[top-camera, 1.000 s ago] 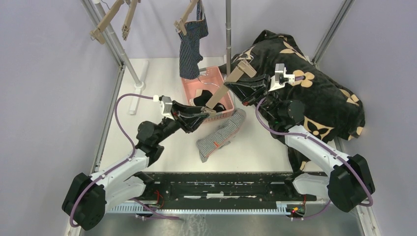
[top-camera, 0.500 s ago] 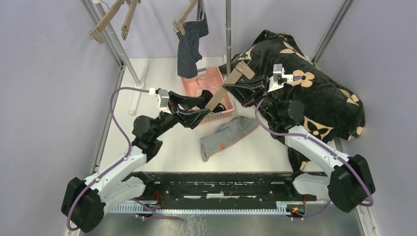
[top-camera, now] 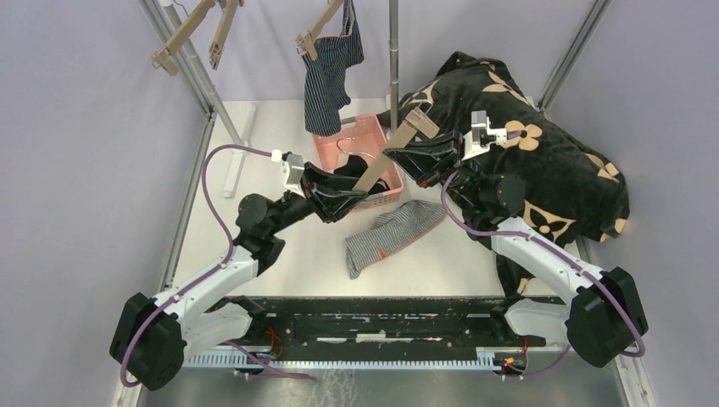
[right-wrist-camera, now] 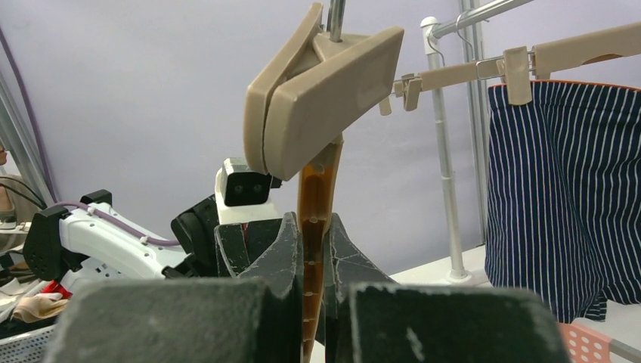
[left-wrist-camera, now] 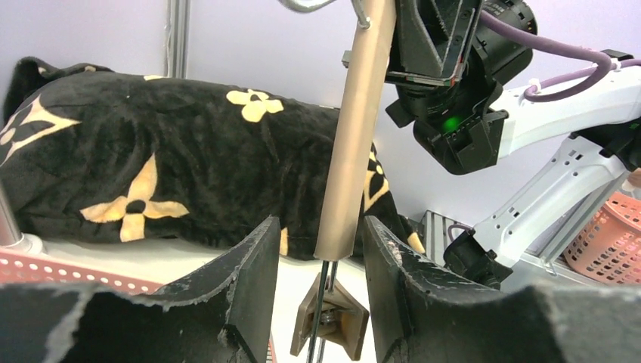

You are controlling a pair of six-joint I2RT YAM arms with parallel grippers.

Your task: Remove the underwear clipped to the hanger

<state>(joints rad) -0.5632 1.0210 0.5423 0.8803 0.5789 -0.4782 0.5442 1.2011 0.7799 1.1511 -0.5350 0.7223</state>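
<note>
My right gripper [top-camera: 405, 158] is shut on a tan clip hanger [top-camera: 392, 151] and holds it tilted above the pink basket [top-camera: 374, 132]. In the right wrist view the jaws [right-wrist-camera: 311, 242] pinch the hanger's bar [right-wrist-camera: 313, 193] below a closed tan clip [right-wrist-camera: 321, 98]. My left gripper [top-camera: 341, 192] is open at the hanger's lower end. In the left wrist view the bar [left-wrist-camera: 355, 151] and its lower clip [left-wrist-camera: 332, 321] stand between the fingers [left-wrist-camera: 253, 280], untouched. Grey-striped underwear [top-camera: 392, 234] lies on the table. Navy striped underwear [top-camera: 331, 72] hangs clipped on another hanger [right-wrist-camera: 529, 60]. Black cloth [top-camera: 383, 181] lies in the basket.
A big black blanket with tan flowers [top-camera: 543, 161] is heaped at the right and fills the back of the left wrist view [left-wrist-camera: 151, 166]. A metal pole [top-camera: 392, 51] rises behind the basket. Empty tan hangers [top-camera: 191, 34] hang at the back left on the rack.
The grey-striped underwear has shifted slightly right and settled flat on the table. My left gripper has risen a little along the hanger's lower end. The right gripper has held still.
</note>
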